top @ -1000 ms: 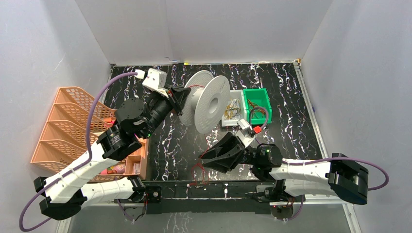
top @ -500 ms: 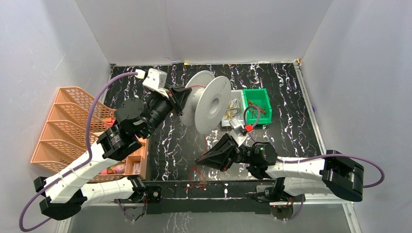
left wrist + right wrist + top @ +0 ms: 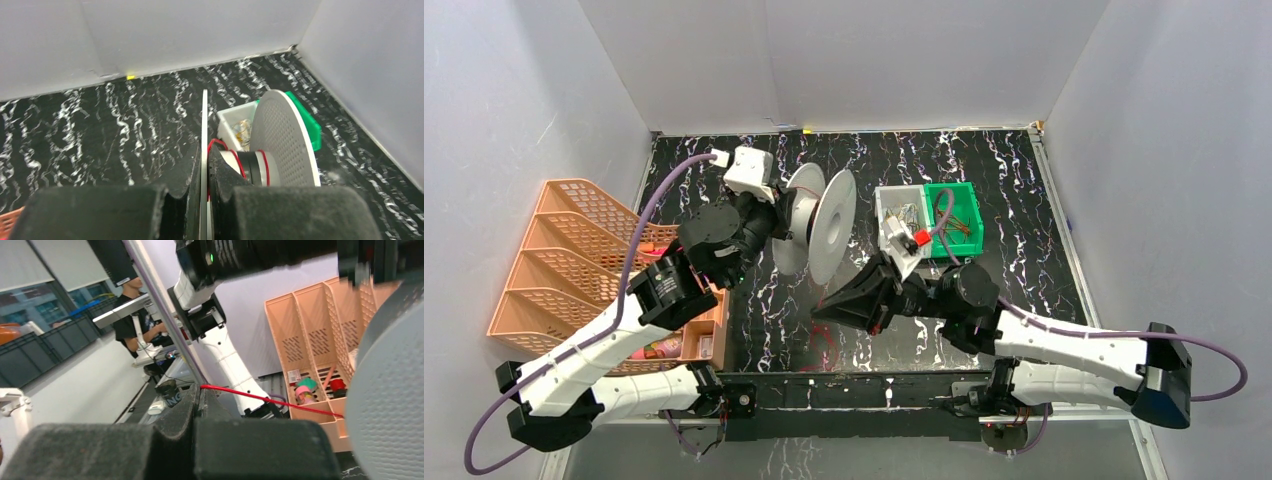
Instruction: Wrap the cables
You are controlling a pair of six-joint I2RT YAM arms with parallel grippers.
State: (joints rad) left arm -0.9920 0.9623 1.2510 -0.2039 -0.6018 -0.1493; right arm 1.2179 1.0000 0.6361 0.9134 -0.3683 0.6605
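We see the right gripper [image 3: 199, 390], lower centre, now pinched shut on a red cable [image 3: 260, 398], while the left gripper [image 3: 204, 159], clamping the spool [image 3: 282, 135], has turned it edge-on for winding.

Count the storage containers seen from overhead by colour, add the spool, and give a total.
Green bin: 1
White bin: 1
Orange organiser: 1
Spool: 1
Total: 4

White arms [image 3: 574, 355], black joints [image 3: 667, 290], purple cords [image 3: 629, 270], apparently green lights [image 3: 212, 257].
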